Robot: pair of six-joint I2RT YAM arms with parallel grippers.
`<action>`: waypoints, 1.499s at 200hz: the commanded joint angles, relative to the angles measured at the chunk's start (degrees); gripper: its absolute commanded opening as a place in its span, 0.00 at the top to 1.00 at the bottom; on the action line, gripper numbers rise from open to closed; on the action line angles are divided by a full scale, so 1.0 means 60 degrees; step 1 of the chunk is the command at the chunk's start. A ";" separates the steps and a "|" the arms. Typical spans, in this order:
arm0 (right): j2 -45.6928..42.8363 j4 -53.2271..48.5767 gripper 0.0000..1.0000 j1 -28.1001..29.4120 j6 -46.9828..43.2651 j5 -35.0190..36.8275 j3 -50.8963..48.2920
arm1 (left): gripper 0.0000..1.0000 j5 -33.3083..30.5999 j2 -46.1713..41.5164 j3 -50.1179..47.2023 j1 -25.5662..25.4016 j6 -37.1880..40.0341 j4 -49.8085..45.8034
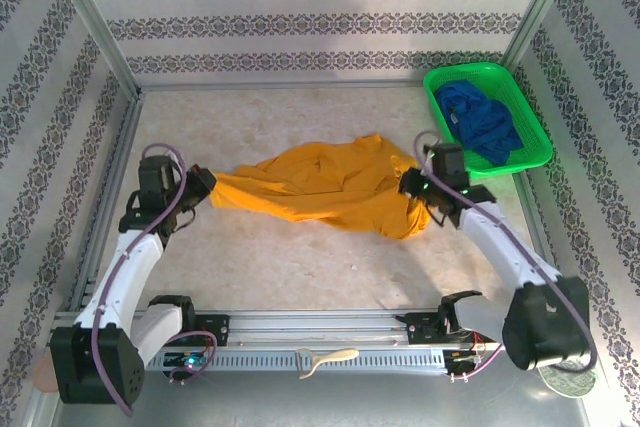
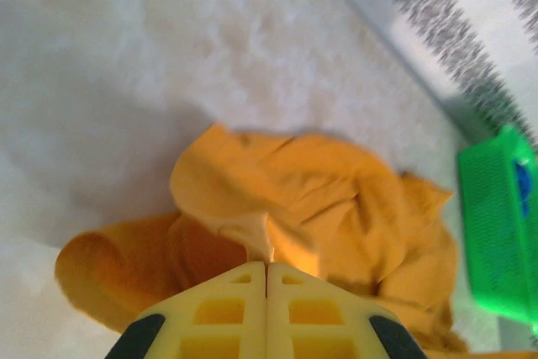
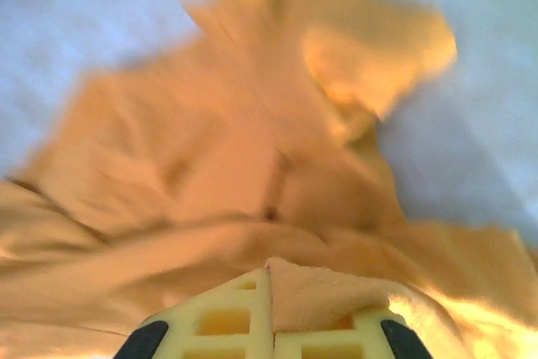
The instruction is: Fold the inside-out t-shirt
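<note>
Arms angle inward from opposite sides, forearms stretched toward mid-table. The left gripper (image 1: 203, 187) pinches one end of the mustard t-shirt (image 1: 325, 187); the right gripper (image 1: 411, 190) is clamped on the other end, the cloth lying crumpled between them on the table (image 1: 300, 267).

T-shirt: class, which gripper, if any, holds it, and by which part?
Both. The left gripper pinches a fold at the left end of the t-shirt; the right gripper is shut on cloth at its right end. Sleeve or hem cannot be told.
</note>
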 commanded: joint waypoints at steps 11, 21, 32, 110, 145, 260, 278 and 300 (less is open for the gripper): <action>-0.0246 0.0164 1.00 -0.1183 0.0999 -0.2230 0.4190 | 1.00 0.0068 0.1254 0.3635 0.0635 -0.0429 0.1190; -0.0016 0.0196 1.00 -0.1545 0.1373 -0.2500 0.5486 | 1.00 0.0034 0.1644 0.4778 0.0864 -0.0627 0.1275; 0.0230 0.0205 1.00 -0.1906 0.1707 -0.2642 0.6792 | 1.00 -0.0051 0.1987 0.6035 0.1101 -0.0903 0.1304; -0.0521 0.0924 1.00 -0.2733 0.3403 -0.3100 0.8517 | 1.00 0.0085 0.1066 0.7672 0.1681 -0.2087 0.1945; -0.1073 0.0636 1.00 -0.2860 0.3483 -0.3015 0.9682 | 1.00 0.0043 0.0325 0.8292 0.1682 -0.2217 0.1777; 0.1988 0.1074 1.00 -0.2376 0.3144 -0.2495 0.8638 | 1.00 0.1323 0.4106 0.7729 0.1682 -0.2479 0.2471; 0.3196 0.0883 1.00 -0.2083 0.3196 -0.2555 1.0418 | 1.00 0.1873 0.5399 0.9035 0.1667 -0.3130 0.2789; 0.3949 0.0275 1.00 -0.1821 0.3037 -0.2425 1.2511 | 1.00 0.1780 0.5837 1.0337 0.1504 -0.3477 0.3185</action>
